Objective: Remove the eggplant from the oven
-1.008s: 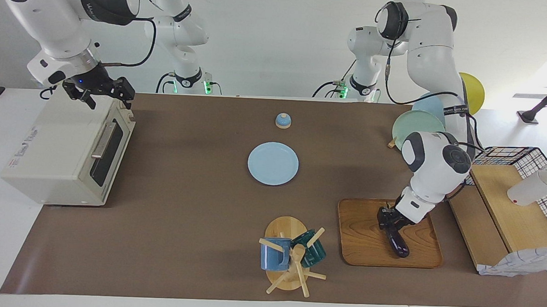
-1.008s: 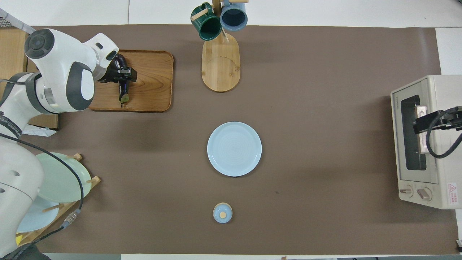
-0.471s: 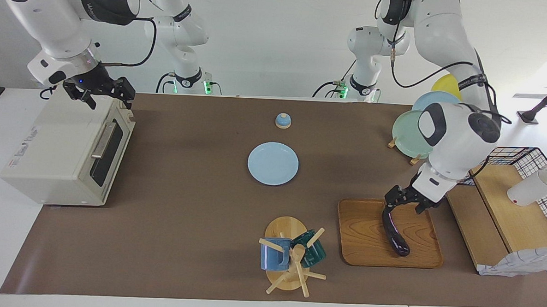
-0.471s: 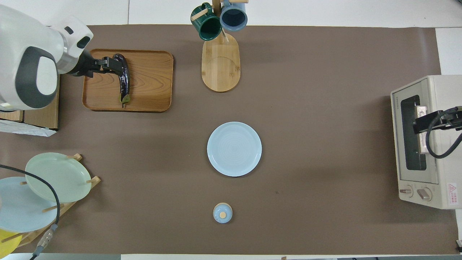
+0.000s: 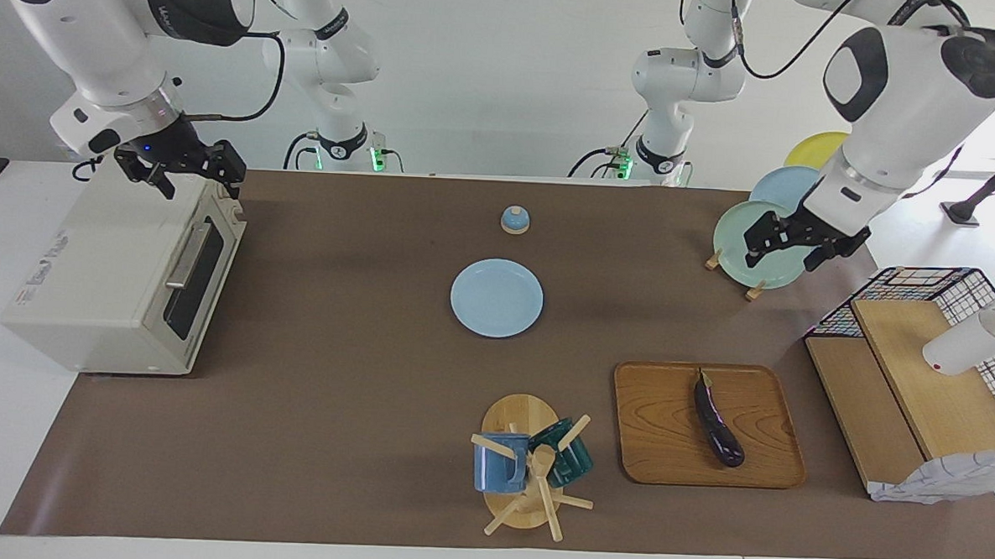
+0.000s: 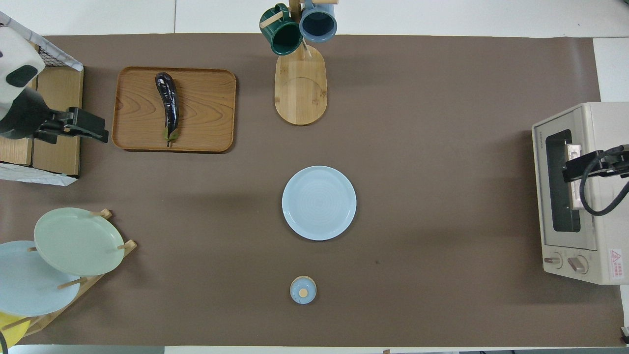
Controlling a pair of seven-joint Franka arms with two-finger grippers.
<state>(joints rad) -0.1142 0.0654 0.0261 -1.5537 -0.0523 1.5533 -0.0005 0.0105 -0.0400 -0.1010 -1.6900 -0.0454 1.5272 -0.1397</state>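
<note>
The dark purple eggplant [image 5: 718,419] [image 6: 168,105] lies free on a wooden tray [image 5: 758,467] [image 6: 206,108], toward the left arm's end of the table. The cream oven [image 5: 103,279] [image 6: 604,196] stands at the right arm's end with its glass door shut. My left gripper [image 5: 797,245] [image 6: 78,129] is open and empty, raised in the air near the plate rack and the wire basket. My right gripper [image 5: 198,184] [image 6: 587,166] is open and hovers over the top front edge of the oven, above the door.
A light blue plate [image 5: 497,298] [image 6: 319,202] lies mid-table, with a small blue lid [image 5: 515,220] [image 6: 303,289] nearer the robots. A mug tree [image 5: 531,466] [image 6: 300,73] stands beside the tray. A plate rack [image 5: 760,232] [image 6: 73,241] and a wire basket with boards [image 5: 922,365] [image 6: 54,147] stand at the left arm's end.
My left gripper let go of the eggplant on the tray, then rose and drew back toward the robots. The eggplant stays on the tray. The right arm has not moved.
</note>
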